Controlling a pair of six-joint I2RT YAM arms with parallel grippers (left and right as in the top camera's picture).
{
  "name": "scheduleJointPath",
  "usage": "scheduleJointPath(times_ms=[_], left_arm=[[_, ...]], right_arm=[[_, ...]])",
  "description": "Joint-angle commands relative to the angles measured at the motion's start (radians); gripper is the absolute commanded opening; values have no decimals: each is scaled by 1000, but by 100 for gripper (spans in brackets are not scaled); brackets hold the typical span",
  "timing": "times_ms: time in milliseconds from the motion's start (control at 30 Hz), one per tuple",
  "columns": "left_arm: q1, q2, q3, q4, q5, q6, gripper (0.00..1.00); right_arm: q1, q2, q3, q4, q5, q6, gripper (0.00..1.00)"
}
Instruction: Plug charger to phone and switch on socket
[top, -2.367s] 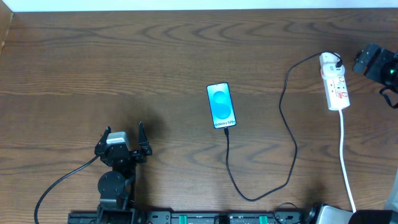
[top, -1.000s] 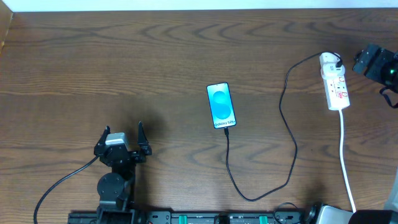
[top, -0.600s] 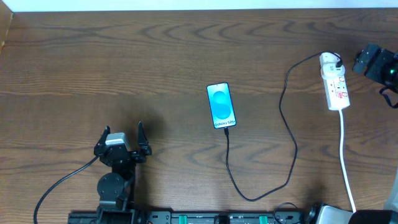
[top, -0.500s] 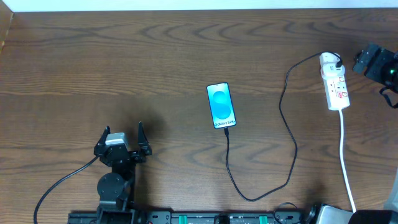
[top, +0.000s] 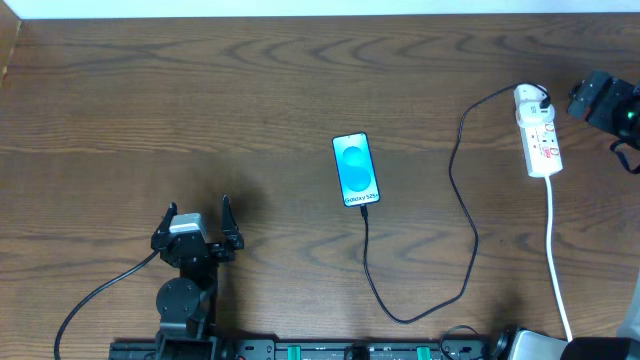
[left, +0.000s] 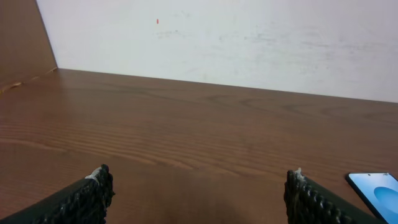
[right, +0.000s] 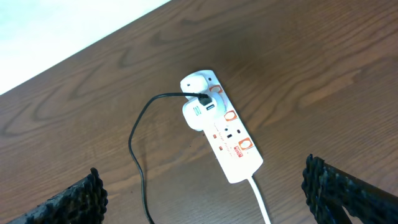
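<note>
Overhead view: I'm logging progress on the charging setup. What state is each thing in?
phone: screen lit, lying flat.
charger: slack, tip at the phone, far end plugged into the socket.
socket: switch position unreadable.
left pincer: open, empty.
right pincer: open, empty.

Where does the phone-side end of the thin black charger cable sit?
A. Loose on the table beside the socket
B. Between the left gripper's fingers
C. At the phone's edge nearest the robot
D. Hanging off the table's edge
C: in the overhead view the charger tip meets the near edge of the phone, while the left gripper stands open and empty well away from it.
</note>
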Motion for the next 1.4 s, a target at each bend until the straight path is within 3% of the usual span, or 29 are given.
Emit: scheduleJointPath(times_ms=[0,300,467,800,1033,1267,1367], left_arm=[[4,-8,-13,-47,-11,5,89],[4,-8,-13,-47,-11,5,89],[4,-8,-13,-47,-11,5,89],[4,-8,-13,-47,-11,5,89],[4,-8,-13,-47,-11,6,89],[4,-8,-13,-47,-11,5,89],[4,-8,-13,-47,-11,5,89]], right_arm=[[-2,-15,2,-5,-3,11,99],[2,-56,-9,-2,0,11,99],[16,-109,-106,79,0,30,99],[63,-403,-713,634,0,211,99],[66,-624,-1167,1137,-2,325,99],[71,-772,-1382,1425,-8,242,99],[127,-916,-1474,1444,-6,70,99]])
